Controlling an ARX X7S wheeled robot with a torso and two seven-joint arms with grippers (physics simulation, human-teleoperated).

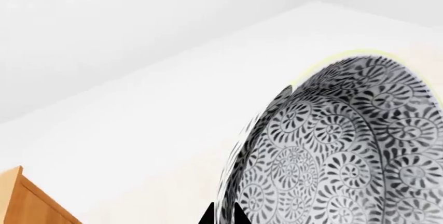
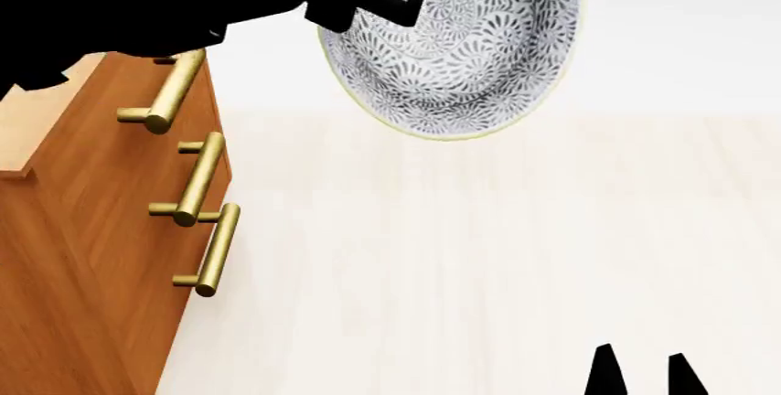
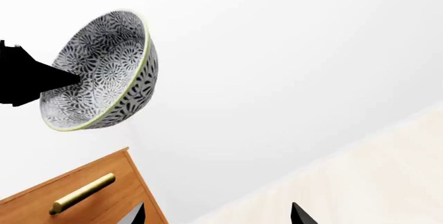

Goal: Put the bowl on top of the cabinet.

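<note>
The bowl (image 2: 458, 43) hangs in the air, tipped on edge, its patterned inside facing the head camera, at about one o'clock from the cabinet (image 2: 91, 258) and off its front side, not yet over the pale top. The left gripper (image 2: 388, 6) pinches the bowl's rim at ten o'clock, fingers closed on it. To finish well, I judge it should carry the bowl toward nine o'clock over the top, level it, then lower gently before letting go. The right gripper (image 2: 637, 372) waits low at five o'clock, fingers spread and empty.
</note>
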